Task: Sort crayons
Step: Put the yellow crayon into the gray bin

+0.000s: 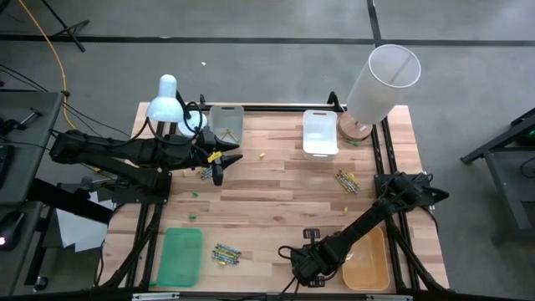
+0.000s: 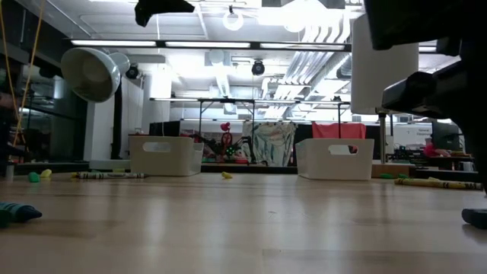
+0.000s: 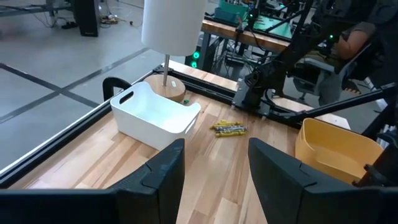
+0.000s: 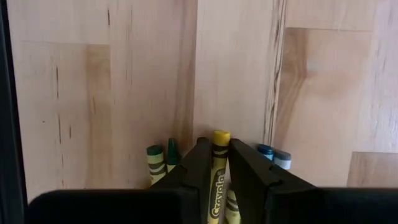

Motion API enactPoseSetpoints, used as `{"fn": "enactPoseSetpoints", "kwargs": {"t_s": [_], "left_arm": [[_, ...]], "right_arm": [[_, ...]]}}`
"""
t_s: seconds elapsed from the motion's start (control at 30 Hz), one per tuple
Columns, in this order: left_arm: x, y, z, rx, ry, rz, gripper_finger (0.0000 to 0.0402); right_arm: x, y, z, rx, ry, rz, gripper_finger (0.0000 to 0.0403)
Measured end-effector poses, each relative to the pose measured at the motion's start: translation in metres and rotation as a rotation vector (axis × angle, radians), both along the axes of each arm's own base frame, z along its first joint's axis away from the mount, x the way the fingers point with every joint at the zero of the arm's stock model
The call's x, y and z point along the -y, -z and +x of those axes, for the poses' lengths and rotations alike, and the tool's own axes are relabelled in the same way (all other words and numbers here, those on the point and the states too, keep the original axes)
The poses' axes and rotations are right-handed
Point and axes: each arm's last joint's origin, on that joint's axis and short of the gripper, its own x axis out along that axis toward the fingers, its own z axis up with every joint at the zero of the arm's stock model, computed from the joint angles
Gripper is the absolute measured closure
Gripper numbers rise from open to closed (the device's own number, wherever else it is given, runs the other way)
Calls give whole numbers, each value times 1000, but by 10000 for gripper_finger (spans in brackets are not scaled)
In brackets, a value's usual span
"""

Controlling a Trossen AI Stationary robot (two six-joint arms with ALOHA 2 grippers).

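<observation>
The right gripper [image 4: 214, 171] sits low at the near edge of the wooden table [image 1: 276, 188], just beside the yellow tray [image 1: 368, 263], and its 2 dark fingers [image 4: 252, 171] are pinched on a yellow crayon [image 4: 219, 162] whose tip sticks out between them. In the right wrist view, 2 green crayons [image 4: 160, 159] lie on the wood on one side of that grip, and a blue one [image 4: 265, 151] and a grey one [image 4: 282, 159] lie on the other, all close to the fingers. The left gripper [image 1: 219, 170] hangs above the left part of the table with its fingers spread apart and nothing between them; a few crayons [image 1: 205, 174] lie on the wood just beside it. More crayons are scattered in small groups: one bunch [image 1: 226, 252] lies just beside the green tray [image 1: 181, 256] at the near left, and another bunch [image 1: 347, 181] rests toward the right side, in front of the white bin [image 1: 320, 134]. A grey bin [image 1: 226, 121] stands at the far edge, near a white desk lamp [image 1: 171, 104]. A second lamp with a tall white shade [image 1: 381, 82] stands on a round wooden base at the far right corner. From table height, the 2 bins [image 2: 160, 155] stand side by side across the far edge, with crayons lying flat on the wood to either side.
</observation>
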Motion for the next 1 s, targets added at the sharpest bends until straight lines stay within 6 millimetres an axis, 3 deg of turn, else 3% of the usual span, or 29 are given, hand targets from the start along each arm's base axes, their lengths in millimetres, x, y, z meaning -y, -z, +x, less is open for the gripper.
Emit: {"fn": "enactPoseSetpoints", "kwargs": {"t_s": [0.2,0.4,0.63,0.87,1.0], "left_arm": [[0,0,0,-4,0,12,236],[-1,0,0,-3,-27,21,236],[-1,0,0,-2,-46,26,236],[-1,0,0,-11,-41,57,238],[-1,0,0,-18,-36,76,238]], "right_arm": [[0,1,0,-3,2,-2,350],[0,1,-1,-21,-2,13,394],[2,-6,-2,-11,-3,23,398],[11,-49,-6,82,6,63,401],[30,-90,-11,184,47,56,402]]}}
